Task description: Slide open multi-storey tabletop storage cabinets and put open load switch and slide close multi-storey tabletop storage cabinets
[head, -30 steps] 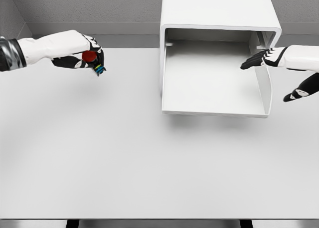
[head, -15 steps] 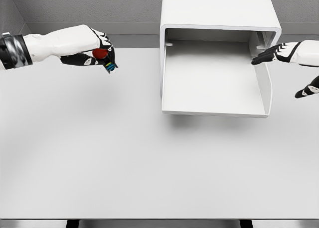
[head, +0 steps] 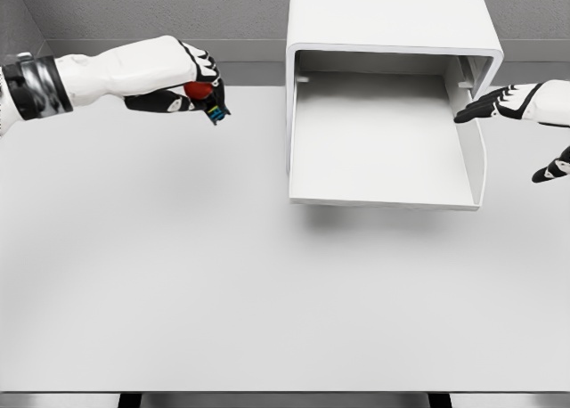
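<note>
Carried rightward since the earlier frames, the load switch (head: 203, 93) now hangs above the far left part of the tabletop (head: 223, 283), nearer the cabinet yet still well apart from it. My left robot hand (head: 183, 78) is curled around it, so that only its red knob and a dark end with coloured terminals show between the fingers. As far as I can tell, its long axis runs on a slant, the terminal end pointing down and to the right, toward the drawer; most of the body is hidden in my grip.

Pulled out of the storage cabinet (head: 392, 16), the drawer (head: 378, 141) lies open with its floor bare.

My right robot hand (head: 512, 105) has drawn back to the right, but its fingertips still reach over the drawer's right wall; it hovers with fingers extended, holding nothing.

For this step I judge it best to keep the grip firm, lift the switch clear over the drawer's left wall, lower it close to the floor, and only then release it.
</note>
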You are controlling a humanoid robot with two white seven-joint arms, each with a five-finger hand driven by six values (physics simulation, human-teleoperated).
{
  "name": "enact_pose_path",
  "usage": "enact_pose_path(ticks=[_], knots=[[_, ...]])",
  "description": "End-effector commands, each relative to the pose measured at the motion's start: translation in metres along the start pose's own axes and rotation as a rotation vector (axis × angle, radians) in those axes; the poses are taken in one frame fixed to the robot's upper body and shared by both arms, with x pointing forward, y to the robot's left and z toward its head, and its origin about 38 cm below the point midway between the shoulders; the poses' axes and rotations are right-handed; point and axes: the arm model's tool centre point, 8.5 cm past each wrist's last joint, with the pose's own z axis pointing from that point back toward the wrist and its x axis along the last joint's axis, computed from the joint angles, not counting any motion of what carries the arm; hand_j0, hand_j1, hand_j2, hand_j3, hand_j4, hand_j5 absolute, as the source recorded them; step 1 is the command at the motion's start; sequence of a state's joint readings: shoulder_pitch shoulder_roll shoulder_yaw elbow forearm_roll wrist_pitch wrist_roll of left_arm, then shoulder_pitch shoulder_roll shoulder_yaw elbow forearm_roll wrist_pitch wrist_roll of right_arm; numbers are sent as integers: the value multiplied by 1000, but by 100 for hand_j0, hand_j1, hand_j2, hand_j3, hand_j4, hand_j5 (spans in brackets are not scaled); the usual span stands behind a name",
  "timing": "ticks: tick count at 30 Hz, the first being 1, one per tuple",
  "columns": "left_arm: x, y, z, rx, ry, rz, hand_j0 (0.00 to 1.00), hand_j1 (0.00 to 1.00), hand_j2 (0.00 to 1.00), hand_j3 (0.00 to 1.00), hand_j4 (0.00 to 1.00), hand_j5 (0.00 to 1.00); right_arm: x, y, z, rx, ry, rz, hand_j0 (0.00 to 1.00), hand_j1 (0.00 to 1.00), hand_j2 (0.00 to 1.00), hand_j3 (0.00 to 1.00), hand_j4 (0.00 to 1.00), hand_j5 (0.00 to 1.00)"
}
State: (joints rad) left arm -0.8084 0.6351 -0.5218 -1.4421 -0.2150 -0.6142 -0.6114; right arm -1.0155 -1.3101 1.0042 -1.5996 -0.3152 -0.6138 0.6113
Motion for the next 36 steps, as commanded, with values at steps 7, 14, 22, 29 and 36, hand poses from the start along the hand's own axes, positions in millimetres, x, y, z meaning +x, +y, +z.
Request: enact_pose_path(ticks=[7, 14, 22, 29, 36], knots=[[18, 9, -17, 44, -63, -11, 45, 45, 45, 45, 45, 45, -2, 3, 0, 1, 4, -12, 100, 100, 100, 100, 100, 100], [27, 15, -33, 81, -104, -7, 45, 45, 45, 45, 45, 45, -5, 8, -4, 24, 14, 2, 100, 100, 100, 100, 100, 100], [37, 28, -34, 119, -130, -35, 45, 45, 45, 45, 45, 45, -5, 5, -4, -27, 17, 4, 100, 100, 100, 100, 100, 100], [54, 36, -36, 143, -183, -55, 45, 45, 45, 45, 45, 45, -3, 9, -7, -3, 16, 17, 100, 100, 100, 100, 100, 100], [55, 47, -18, 188, -201, -26, 45, 45, 45, 45, 45, 45, -3, 9, -5, 8, 24, 26, 100, 100, 100, 100, 100, 100]])
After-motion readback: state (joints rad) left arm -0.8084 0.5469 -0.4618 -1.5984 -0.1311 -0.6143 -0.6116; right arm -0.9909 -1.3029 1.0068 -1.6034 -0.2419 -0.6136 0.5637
